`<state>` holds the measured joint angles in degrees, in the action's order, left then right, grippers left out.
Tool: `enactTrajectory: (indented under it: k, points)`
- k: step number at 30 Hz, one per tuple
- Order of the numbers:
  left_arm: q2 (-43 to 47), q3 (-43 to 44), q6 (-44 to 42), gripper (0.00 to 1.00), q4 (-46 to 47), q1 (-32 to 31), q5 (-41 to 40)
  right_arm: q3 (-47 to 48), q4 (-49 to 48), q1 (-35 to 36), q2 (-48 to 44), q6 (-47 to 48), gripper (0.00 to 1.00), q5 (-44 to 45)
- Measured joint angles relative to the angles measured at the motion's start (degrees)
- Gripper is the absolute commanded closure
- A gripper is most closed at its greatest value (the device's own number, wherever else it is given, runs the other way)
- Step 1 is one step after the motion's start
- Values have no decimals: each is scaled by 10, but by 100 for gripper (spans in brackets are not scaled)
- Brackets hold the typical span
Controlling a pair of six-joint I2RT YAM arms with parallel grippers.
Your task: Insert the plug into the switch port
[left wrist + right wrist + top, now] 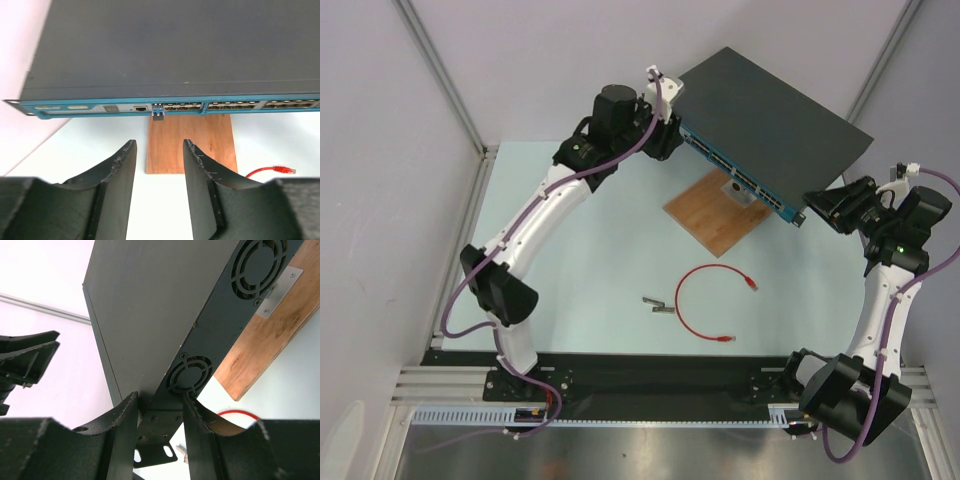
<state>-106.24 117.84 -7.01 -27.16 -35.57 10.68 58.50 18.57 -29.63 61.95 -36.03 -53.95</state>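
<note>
The dark-grey switch (770, 125) lies tilted at the back, its teal front face with the row of switch ports (735, 172) towards the table centre. The red cable (692, 300) lies loose on the table, with one plug (750, 283) near the board and another at its other end (725, 339). My left gripper (667, 130) is at the switch's left end, open and empty (159, 145), facing the switch ports (182, 106); the plug (282, 170) shows far right. My right gripper (817, 203) is shut on the switch's right corner (160, 397), by its mounting bracket (157, 440).
A brown wooden board (720, 212) lies under the switch's front edge. Two small grey metal pieces (660, 303) rest left of the cable. A small blue-grey module (158, 114) sticks out of the front face. Walls and frame rails close in on both sides.
</note>
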Motion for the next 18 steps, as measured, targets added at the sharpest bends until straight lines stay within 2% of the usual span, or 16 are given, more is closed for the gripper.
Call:
enactTrajectory:
  k: [3,7,9,18]
  points:
    - [13,-4,-5,59,1,1,0,1,1,0,1,1,100,-1]
    - [5,-4,-4,78,3,1,-5,2,2,0,3,2,100,-3]
    - [-5,-2,-4,83,1,1,-5,3,3,0,4,3,100,-4]
    - [-73,36,9,85,-9,1,-5,7,8,0,7,7,100,-6]
